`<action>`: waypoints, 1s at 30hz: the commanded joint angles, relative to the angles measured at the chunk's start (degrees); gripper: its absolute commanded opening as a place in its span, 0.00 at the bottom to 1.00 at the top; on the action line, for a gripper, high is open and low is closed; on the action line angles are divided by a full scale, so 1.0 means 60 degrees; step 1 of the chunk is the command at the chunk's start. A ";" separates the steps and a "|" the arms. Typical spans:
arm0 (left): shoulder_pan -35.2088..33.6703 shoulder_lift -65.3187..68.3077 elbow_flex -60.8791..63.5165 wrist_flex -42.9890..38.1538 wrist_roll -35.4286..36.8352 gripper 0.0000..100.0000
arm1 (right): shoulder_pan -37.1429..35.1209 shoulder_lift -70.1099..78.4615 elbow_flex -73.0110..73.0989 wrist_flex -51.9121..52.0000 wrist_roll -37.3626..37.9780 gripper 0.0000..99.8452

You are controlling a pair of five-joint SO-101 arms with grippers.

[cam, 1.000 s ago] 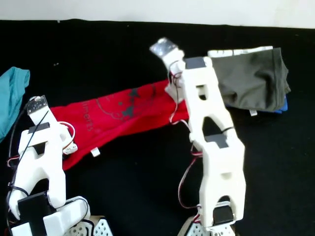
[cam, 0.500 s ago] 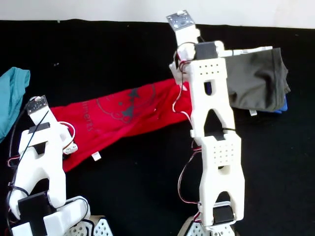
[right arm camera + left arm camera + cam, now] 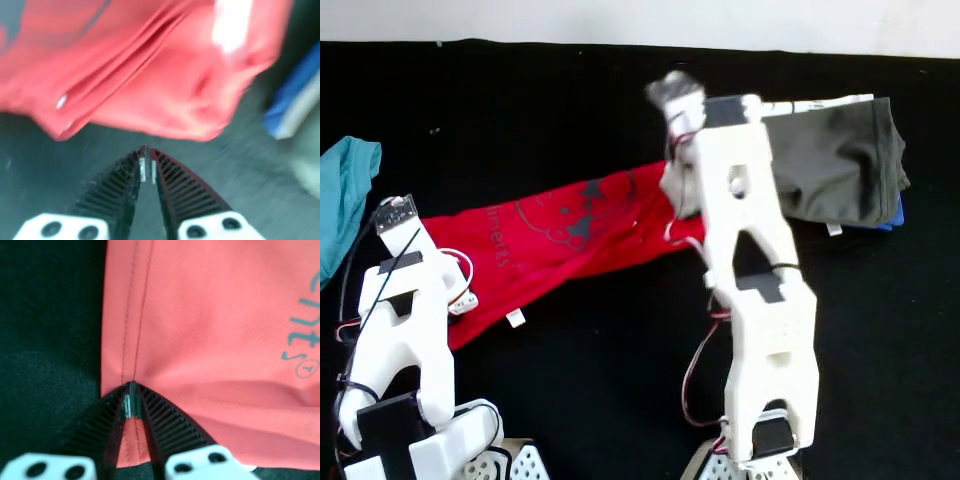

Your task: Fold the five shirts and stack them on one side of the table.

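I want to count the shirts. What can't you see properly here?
- Teal shirt, high view: cut off by the left edge.
- Blue shirt, high view: mostly hidden under the grey shirt.
- Red shirt, high view: one end hidden behind the right arm.
- Print, left wrist view: cut off by the picture's edge.

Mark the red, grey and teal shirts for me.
red shirt [image 3: 555, 235], high view, middle of its body
grey shirt [image 3: 835, 160], high view, centre of its folded top
teal shirt [image 3: 342, 195], high view, its visible middle
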 commanded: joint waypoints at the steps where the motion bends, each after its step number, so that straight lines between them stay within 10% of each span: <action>1: -0.0154 -0.0007 0.0066 -0.0161 0.0044 0.01 | -0.0637 -0.0681 0.1883 -0.0872 0.0059 0.01; 30: -0.0154 0.0007 0.0066 -0.0161 0.0044 0.01 | -0.2293 0.0623 0.0769 -0.4476 0.0044 0.01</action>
